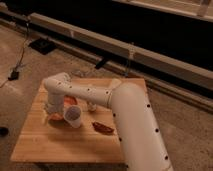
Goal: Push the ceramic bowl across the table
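The gripper [52, 109] hangs low over the left part of the table [45, 145], at the end of the white arm [125, 115] that reaches in from the near right and bends down at its wrist; whether the gripper is spread or closed I cannot tell, since the wrist housing covers it; the ceramic bowl [59, 117] sits right under and beside it, only its orange-red edge showing past the wrist, so the two look to be in contact or very nearly so; a white cup [73, 116] stands just to the right of the bowl, close enough that they may touch, and a small flat reddish-brown item [102, 128] lies farther right and nearer; the step in hand appears to be the push itself; to do it well, keep the gripper low against the bowl's wall rather than riding on its rim, so the bowl slides flat and does not tip; choose a line over bare planks, since a push to the right would likely carry the cup along; move slowly and stop short of the table's edge.
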You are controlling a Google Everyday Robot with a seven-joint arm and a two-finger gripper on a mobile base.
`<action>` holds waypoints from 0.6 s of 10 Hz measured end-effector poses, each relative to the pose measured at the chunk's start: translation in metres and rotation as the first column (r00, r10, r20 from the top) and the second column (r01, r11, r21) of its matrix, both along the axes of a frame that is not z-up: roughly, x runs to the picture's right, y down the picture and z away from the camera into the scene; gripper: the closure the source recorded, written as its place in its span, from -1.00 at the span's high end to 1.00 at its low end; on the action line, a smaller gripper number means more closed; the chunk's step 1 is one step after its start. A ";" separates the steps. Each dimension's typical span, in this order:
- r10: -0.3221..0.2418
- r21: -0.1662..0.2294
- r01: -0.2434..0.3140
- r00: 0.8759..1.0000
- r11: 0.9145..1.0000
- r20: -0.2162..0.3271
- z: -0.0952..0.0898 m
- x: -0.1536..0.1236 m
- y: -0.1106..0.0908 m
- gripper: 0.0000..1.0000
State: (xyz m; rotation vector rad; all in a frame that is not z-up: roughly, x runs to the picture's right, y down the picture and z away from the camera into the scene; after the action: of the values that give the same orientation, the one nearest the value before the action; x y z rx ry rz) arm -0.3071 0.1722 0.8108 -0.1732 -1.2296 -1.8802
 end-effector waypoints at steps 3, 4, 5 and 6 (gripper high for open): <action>-0.038 -0.008 0.038 0.998 0.999 0.041 -0.010 0.000 0.011 0.30; -0.049 -0.007 0.049 0.997 0.999 0.052 -0.014 -0.002 0.015 0.30; -0.058 -0.007 0.058 0.997 0.998 0.060 -0.017 -0.002 0.017 0.30; -0.069 -0.006 0.070 0.995 0.998 0.073 -0.023 -0.002 0.021 0.30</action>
State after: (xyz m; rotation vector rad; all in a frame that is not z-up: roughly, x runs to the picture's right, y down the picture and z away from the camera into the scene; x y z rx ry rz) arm -0.3095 0.1932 0.7882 -0.1553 -1.2953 -1.9565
